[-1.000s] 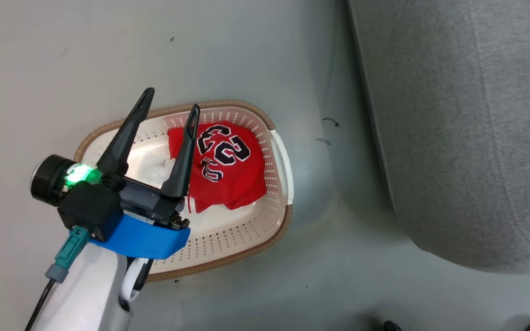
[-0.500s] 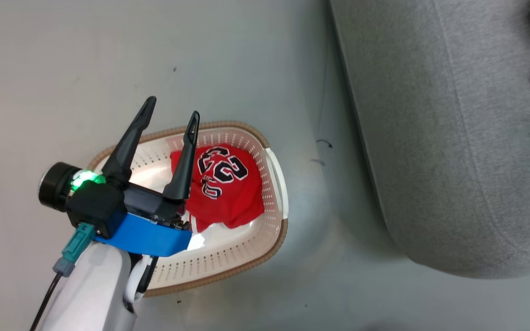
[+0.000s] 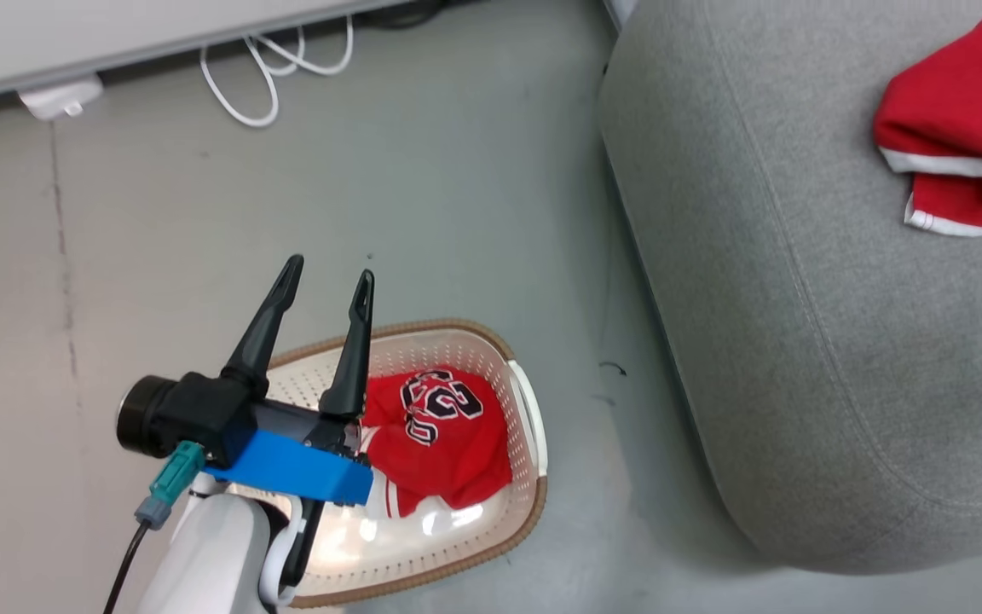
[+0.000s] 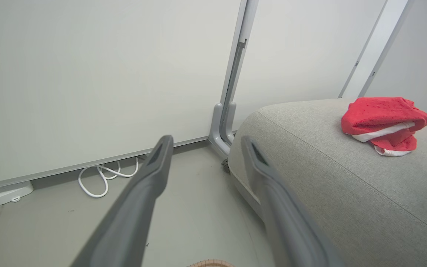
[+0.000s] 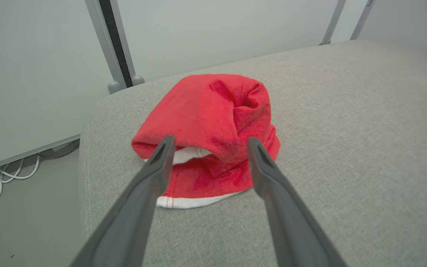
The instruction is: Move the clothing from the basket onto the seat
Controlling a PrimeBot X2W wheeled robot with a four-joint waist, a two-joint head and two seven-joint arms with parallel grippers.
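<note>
- Where the head view looks down, the left gripper (image 3: 329,269) hangs over the basket (image 3: 528,477) with its two fingers spread wide and nothing between them. Its tips reach past the basket's far rim, over bare floor (image 3: 457,213).
- Just right of that gripper's right finger, and below it, the numbered garment (image 3: 448,435) lies crumpled inside the basket with its numerals facing up.
- Well off to the gripper's right stands the seat (image 3: 755,341), apart from the basket. On top of it rests the folded garment (image 3: 960,128), red with white trim.
- Far ahead of the fingertips, a white cable (image 3: 261,85) loops on the floor at the foot of the wall (image 3: 116,34).
- In the left wrist view the same fingers are parted and empty. The folded garment sits on the seat, up and to the right of the right finger and well apart from it. A sliver of the basket's brown rim shows low down between the fingers.
- In the right wrist view the right gripper (image 5: 210,140) is released, its fingers wide and holding nothing. The folded garment lies on the seat straight ahead, framed between the two fingertips. Whether the tips touch the cloth cannot be told.
- The seat's grey fabric spreads under this gripper and to its right; off to its left are the floor and the cable.
</note>
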